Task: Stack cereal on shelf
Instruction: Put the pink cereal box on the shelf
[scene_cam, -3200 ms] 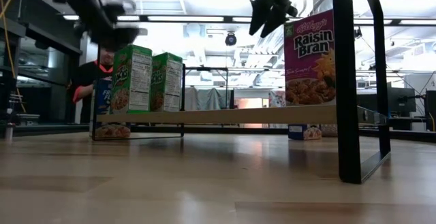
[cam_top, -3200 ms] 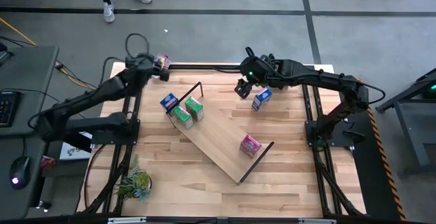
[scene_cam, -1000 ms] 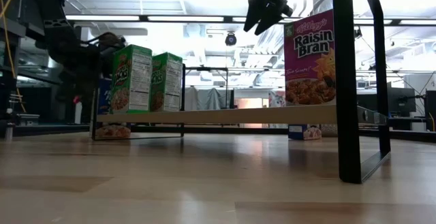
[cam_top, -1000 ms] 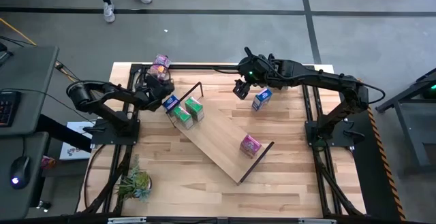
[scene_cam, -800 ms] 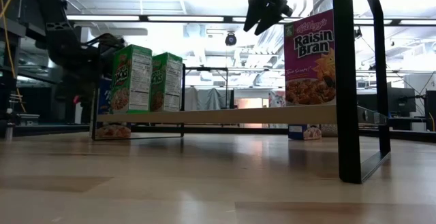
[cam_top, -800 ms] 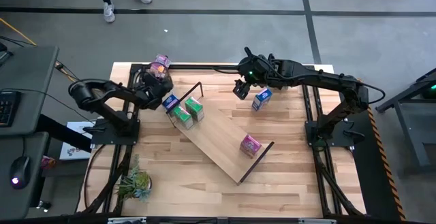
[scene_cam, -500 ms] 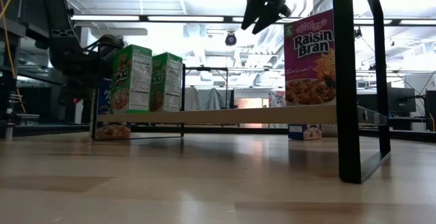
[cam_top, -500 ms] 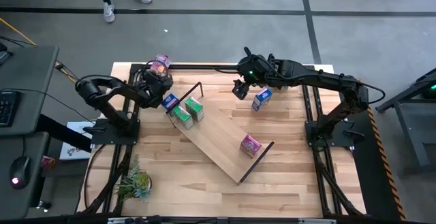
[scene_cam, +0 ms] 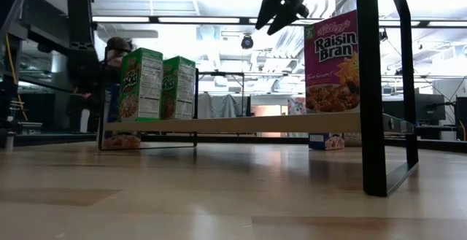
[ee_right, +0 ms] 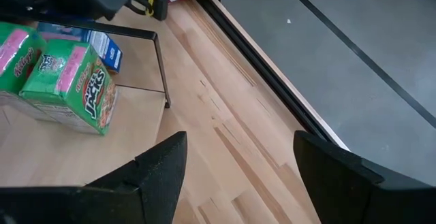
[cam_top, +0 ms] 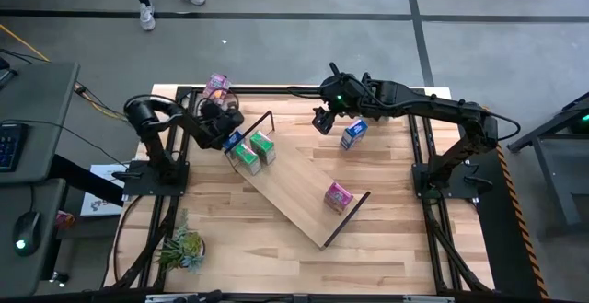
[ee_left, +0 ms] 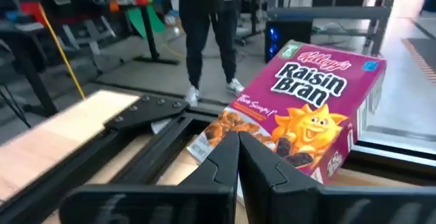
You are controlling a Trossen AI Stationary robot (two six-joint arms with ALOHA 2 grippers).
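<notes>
The shelf (cam_top: pixel 299 192) lies slantwise across the table. Two green cereal boxes (cam_top: pixel 255 151) stand on its far left end and a magenta one (cam_top: pixel 338 195) near its near right end. One blue box (cam_top: pixel 230 139) stands on the table beside the green ones. Another blue box (cam_top: pixel 353 134) is on the table under my right arm. A second magenta box (ee_left: pixel 306 115) lies tilted at the table's far left edge. My left gripper (ee_left: pixel 237 149) is shut just short of it. My right gripper (ee_right: pixel 238 156) hangs open above the table, beyond the shelf's far end.
A potted plant (cam_top: pixel 182 246) sits at the near left corner. The shelf's dark rod frames (cam_top: pixel 260 123) stand up at both short ends. Black frame rails (cam_top: pixel 294 89) run along the table's far edge. A person's legs (ee_left: pixel 208 40) show beyond it.
My left arm has folded in, its elbow swinging toward the table's right, and its shut gripper has moved down near the far left magenta box. The boxes and the shelf have stayed put.
</notes>
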